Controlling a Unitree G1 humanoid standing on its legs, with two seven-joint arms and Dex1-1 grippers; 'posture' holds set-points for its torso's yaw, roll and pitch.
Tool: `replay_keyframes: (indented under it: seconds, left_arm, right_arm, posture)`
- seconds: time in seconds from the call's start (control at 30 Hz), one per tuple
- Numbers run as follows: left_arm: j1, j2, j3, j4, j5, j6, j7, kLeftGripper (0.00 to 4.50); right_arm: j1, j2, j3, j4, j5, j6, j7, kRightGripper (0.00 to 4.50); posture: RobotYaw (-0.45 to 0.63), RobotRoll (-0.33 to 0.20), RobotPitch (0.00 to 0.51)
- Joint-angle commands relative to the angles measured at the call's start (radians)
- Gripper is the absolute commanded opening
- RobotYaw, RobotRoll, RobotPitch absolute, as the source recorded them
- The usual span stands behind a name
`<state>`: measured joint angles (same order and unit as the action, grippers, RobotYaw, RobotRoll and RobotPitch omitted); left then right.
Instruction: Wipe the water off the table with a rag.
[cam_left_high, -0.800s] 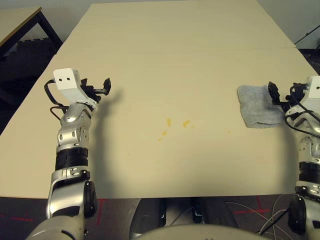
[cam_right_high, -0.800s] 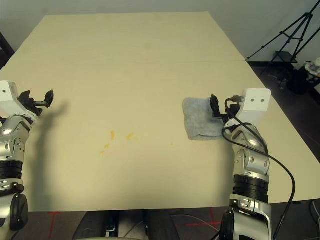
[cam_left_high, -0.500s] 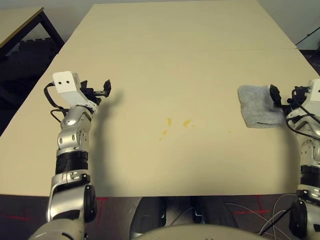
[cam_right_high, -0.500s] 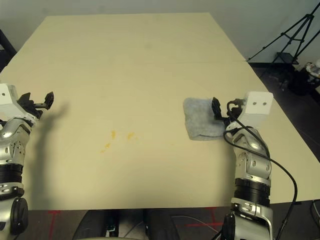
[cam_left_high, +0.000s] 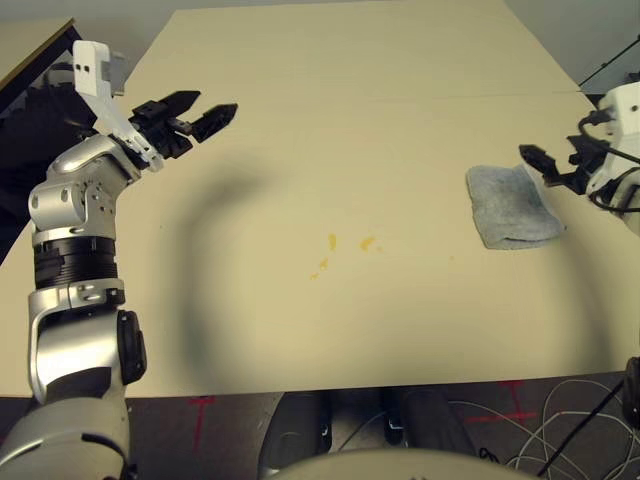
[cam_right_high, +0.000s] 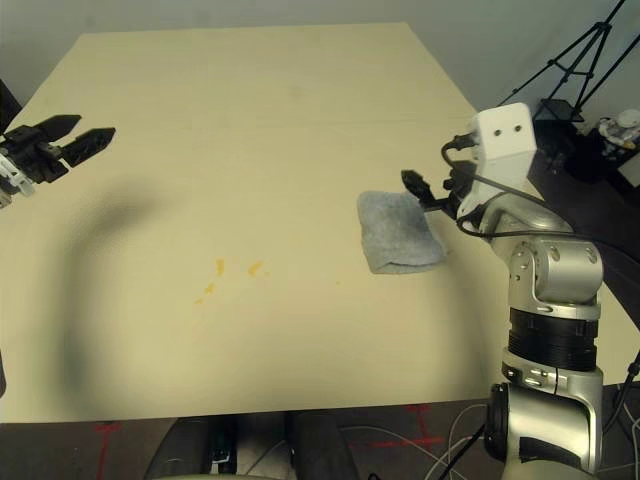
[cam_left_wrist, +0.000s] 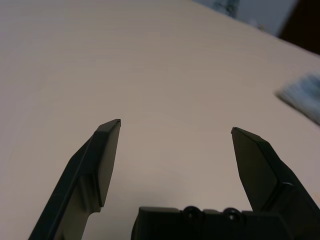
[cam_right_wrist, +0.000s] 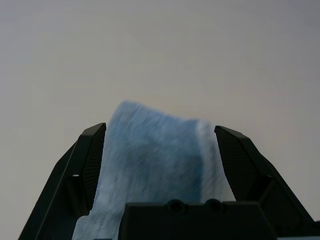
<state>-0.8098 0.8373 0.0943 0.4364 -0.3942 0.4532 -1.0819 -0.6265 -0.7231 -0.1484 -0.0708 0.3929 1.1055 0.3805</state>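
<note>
The rag (cam_left_high: 508, 206), a light grey fuzzy cloth, lies flat on the right side of the pale beige table (cam_left_high: 350, 110). My right gripper (cam_right_high: 416, 184) hovers open above the rag's right edge, apart from it. In the right wrist view the rag (cam_right_wrist: 155, 165) lies beneath the spread fingers (cam_right_wrist: 89, 160), and nothing is held. The water (cam_left_high: 333, 242) shows as a few small yellowish-orange drops near the table's middle, left of the rag. My left gripper (cam_left_high: 212, 106) is raised high over the far left of the table, open and empty, far from rag and drops.
A thin seam (cam_left_high: 400, 97) crosses the table beyond the rag. A smaller dark-legged table (cam_left_high: 30, 45) stands off the far left corner. A tripod (cam_right_high: 580, 60) stands to the far right, and cables (cam_left_high: 570, 440) lie on the floor by the near edge.
Both arms have risen. The left gripper swung up and farther back over the left side. The right gripper rose higher above the table at the rag's right edge. The rag has not moved.
</note>
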Motion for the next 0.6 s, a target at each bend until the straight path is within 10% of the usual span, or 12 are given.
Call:
replay_keyframes:
  seconds: [0.03, 0.4, 0.6]
  left_arm:
    - [-0.003, 0.04, -0.059, -0.016, 0.025, -0.001, -0.132, 4.5]
    - [0.128, 0.059, -0.079, -0.313, -0.045, 0.02, -0.311, 4.5]
    - [0.158, 0.043, -0.074, -0.351, -0.058, 0.032, -0.292, 4.5]
  right_arm:
    - [-0.008, -0.017, 0.059, -0.011, -0.019, 0.072, 0.008, 4.49]
    - [0.009, -0.03, 0.087, 0.032, -0.075, 0.088, 0.011, 4.49]
    - [-0.007, 0.037, -0.273, 0.181, 0.051, 0.214, 0.012, 4.49]
  posture:
    - [-0.06, 0.0, 0.131]
    - [-0.05, 0.0, 0.145]
    - [-0.05, 0.0, 0.151]
